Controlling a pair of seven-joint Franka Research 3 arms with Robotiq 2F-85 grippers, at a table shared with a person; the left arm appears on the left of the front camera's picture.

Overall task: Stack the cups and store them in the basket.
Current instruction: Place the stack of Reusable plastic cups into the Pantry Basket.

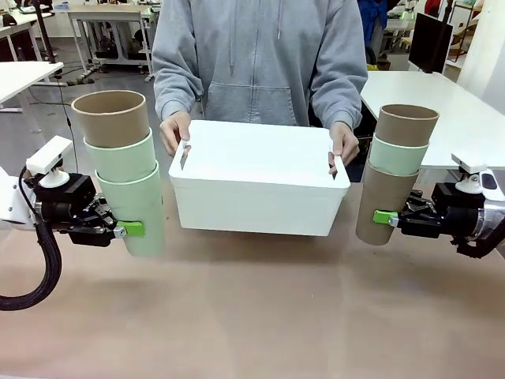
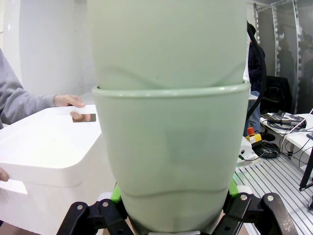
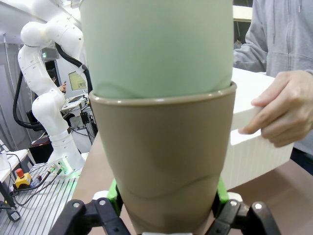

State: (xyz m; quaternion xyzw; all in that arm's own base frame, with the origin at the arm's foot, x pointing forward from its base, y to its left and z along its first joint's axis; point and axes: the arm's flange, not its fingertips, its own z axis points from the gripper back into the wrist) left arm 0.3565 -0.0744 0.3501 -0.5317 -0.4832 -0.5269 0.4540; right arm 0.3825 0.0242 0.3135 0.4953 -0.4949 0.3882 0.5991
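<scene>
Front view: the left end effector [image 1: 126, 230] is clamped on the bottom mint cup of the left stack [image 1: 126, 170], which runs mint, mint, tan. The right end effector [image 1: 387, 217] is clamped on the bottom tan cup of the right stack [image 1: 398, 174], which runs tan, mint, tan. The basket [image 1: 256, 197] sits between the two end effectors, inboard of each. The person's hands [image 1: 173, 130] are at its handle slots. Both stacks are clear of the tabletop [image 1: 252, 316].

Risk: both grips sit low on tall stacks and the upper cups are only nested. I judge that a tilt or a jerk could let them lean or slide out. Any move toward the basket also passes close to the person's fingers.

Left wrist view: green pads [image 2: 116, 194] press both sides of the lowest mint cup [image 2: 171, 147], a contact the front view leaves small. The basket is off to one side of the fingers.

Right wrist view: pads [image 3: 113, 190] squeeze the tan cup [image 3: 161, 147]. A hand [image 3: 283, 112] grips the basket's edge just beyond the stack, nearer than the front view suggests.
</scene>
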